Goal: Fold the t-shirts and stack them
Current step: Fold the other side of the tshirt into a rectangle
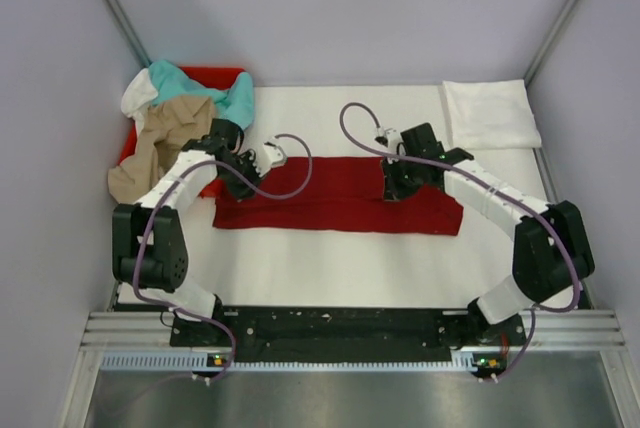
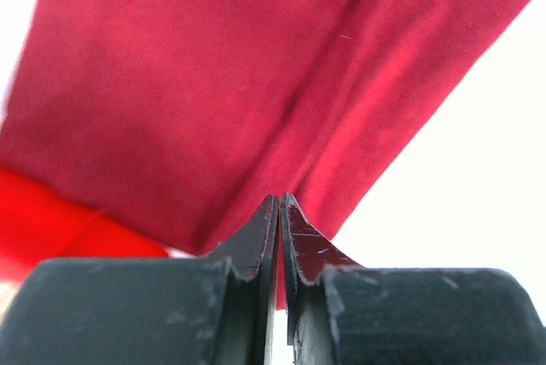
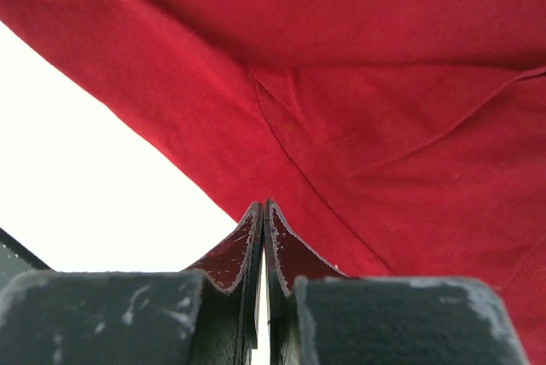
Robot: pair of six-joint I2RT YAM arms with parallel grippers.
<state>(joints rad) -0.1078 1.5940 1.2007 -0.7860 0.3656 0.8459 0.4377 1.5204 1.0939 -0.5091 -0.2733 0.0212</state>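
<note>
The dark red t-shirt (image 1: pixel 330 203) lies as a long folded strip across the middle of the white table. My left gripper (image 1: pixel 240 180) is at its left end. In the left wrist view it (image 2: pixel 280 199) is shut, with the dark red cloth (image 2: pixel 213 84) below its tips. My right gripper (image 1: pixel 392 188) is over the strip's right half. In the right wrist view it (image 3: pixel 263 205) is shut above the cloth's edge (image 3: pixel 384 84). A folded white t-shirt (image 1: pixel 490 113) lies at the back right. The teal (image 1: pixel 235 98), tan (image 1: pixel 165 133) and another white t-shirt (image 1: pixel 138 96) are heaped in the bin.
The bright red plastic bin (image 1: pixel 225 74) stands at the back left, close to my left arm, and shows as a bright red patch in the left wrist view (image 2: pixel 51 220). Grey walls close in the table on three sides.
</note>
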